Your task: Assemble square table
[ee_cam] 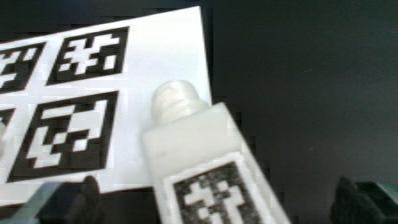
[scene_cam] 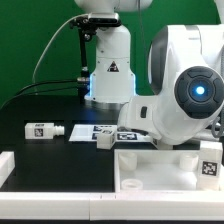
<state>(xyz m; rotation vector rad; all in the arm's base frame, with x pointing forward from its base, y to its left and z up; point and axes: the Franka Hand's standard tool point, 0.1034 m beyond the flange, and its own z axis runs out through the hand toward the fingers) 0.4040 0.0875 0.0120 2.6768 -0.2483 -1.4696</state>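
The leg lies tilted over the marker board edge, near the top. The gripper hangs above it, fingers spread, holding nothing. I'd straddle its tagged body squarely, clear of the rounded tip, before closing.

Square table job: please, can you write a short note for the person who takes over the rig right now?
Gripper: jaws open, one on either side of a short white block leg with a black-and-white tag; no grasp yet.
That leg lies at the edge of the flat white marker board.
Second tagged leg lies alone on the black table, at the exterior view's left.
Large white square tray-like top is in the foreground.
Done: one leg seen fitted.
Left: grasp this leg, then fit the three remaining legs.
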